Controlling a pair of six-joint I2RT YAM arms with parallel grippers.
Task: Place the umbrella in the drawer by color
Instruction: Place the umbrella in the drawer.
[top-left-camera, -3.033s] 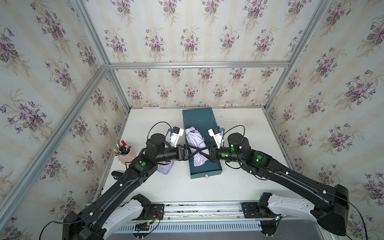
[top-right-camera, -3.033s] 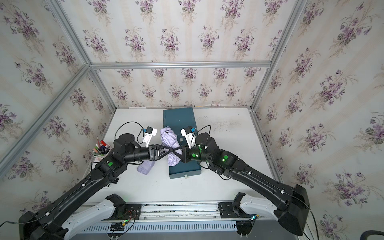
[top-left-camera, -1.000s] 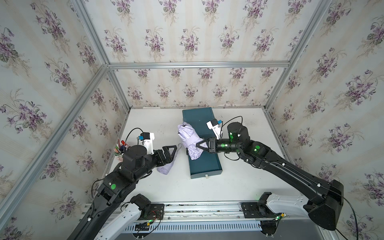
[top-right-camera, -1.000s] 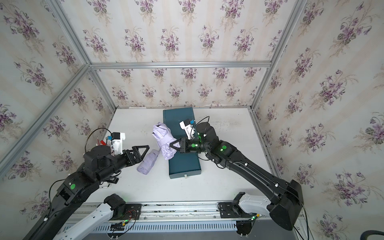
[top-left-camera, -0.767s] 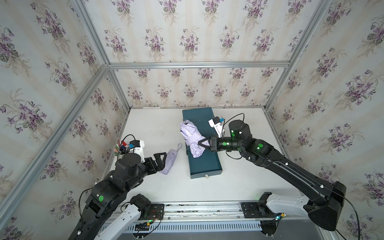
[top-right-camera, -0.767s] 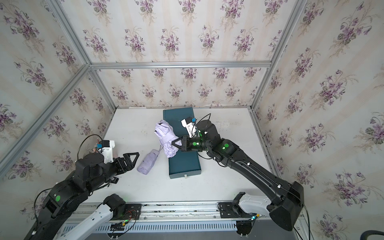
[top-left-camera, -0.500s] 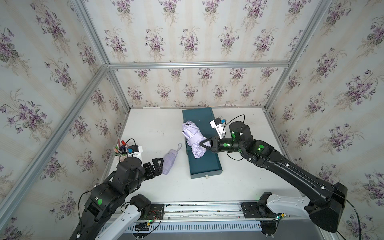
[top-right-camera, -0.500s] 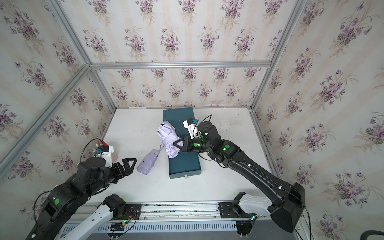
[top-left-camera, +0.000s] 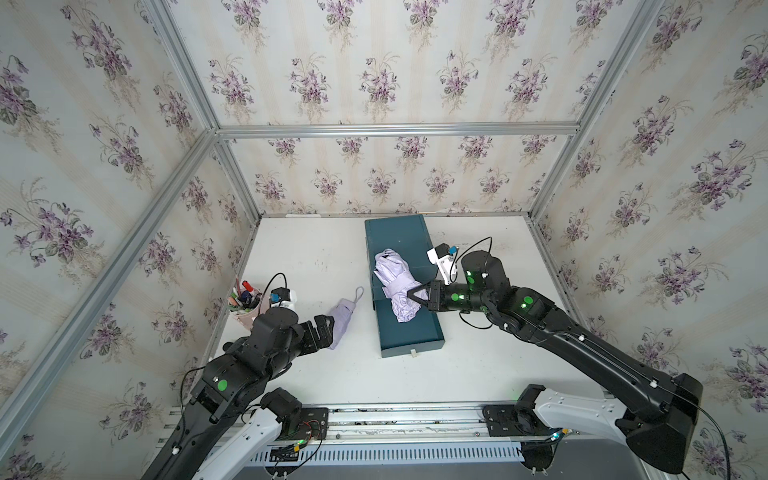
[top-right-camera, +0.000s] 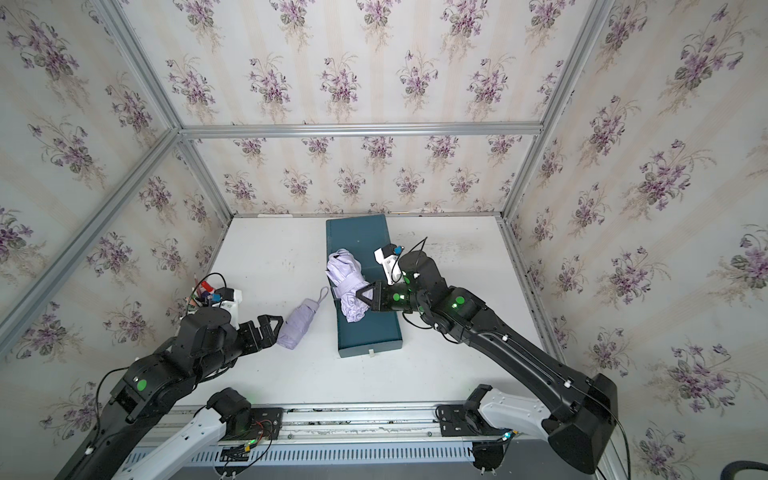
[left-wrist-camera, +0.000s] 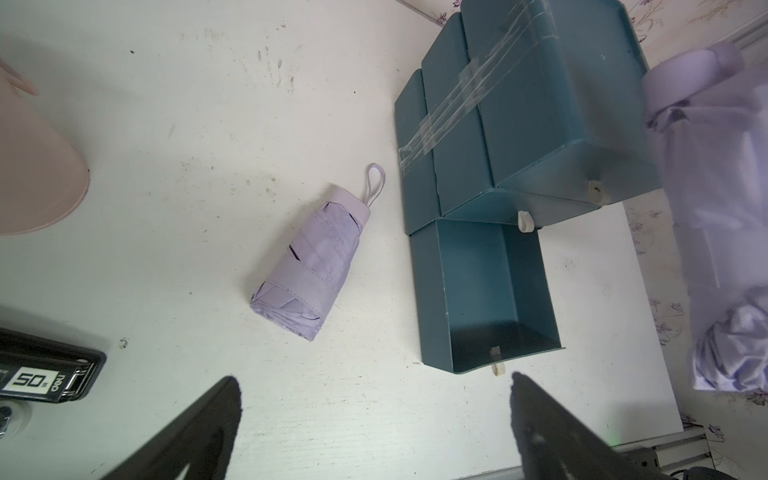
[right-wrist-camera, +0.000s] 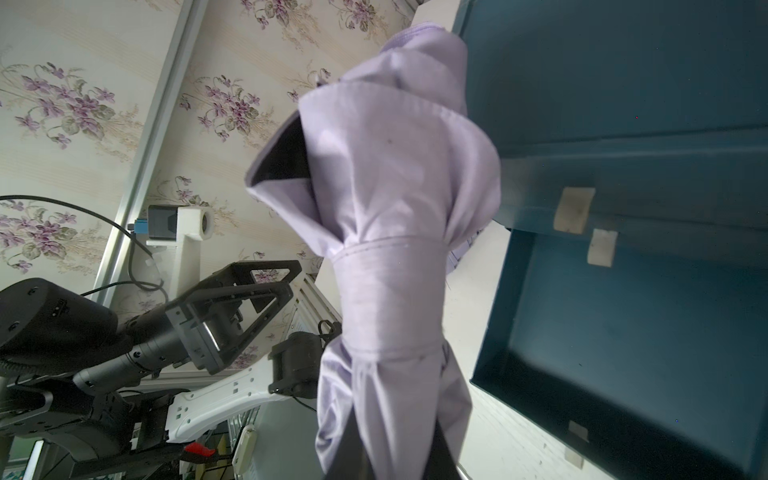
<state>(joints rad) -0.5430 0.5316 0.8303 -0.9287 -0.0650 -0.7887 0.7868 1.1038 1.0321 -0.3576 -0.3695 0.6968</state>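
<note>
In both top views a folded lilac umbrella (top-left-camera: 395, 286) (top-right-camera: 347, 286) hangs in the air over the teal drawer unit (top-left-camera: 399, 232). My right gripper (top-left-camera: 415, 296) (right-wrist-camera: 395, 457) is shut on its lower, bunched end. The unit's bottom drawer (top-left-camera: 411, 336) (left-wrist-camera: 486, 291) is pulled out and holds nothing. A second lilac umbrella (top-left-camera: 343, 318) (left-wrist-camera: 309, 266) lies strapped on the table, left of the drawer. My left gripper (top-left-camera: 326, 328) (left-wrist-camera: 374, 399) stands open near the front end of that second umbrella, with nothing between its fingers.
A pink pen cup (top-left-camera: 245, 301) (left-wrist-camera: 33, 166) stands at the left wall. In the left wrist view a black stapler (left-wrist-camera: 41, 374) lies beside it. Flowered walls close in the table on three sides.
My left arm has pulled back toward the front left, away from the held umbrella, its gripper open. My right gripper keeps the umbrella and has shifted it slightly over the drawer unit.
</note>
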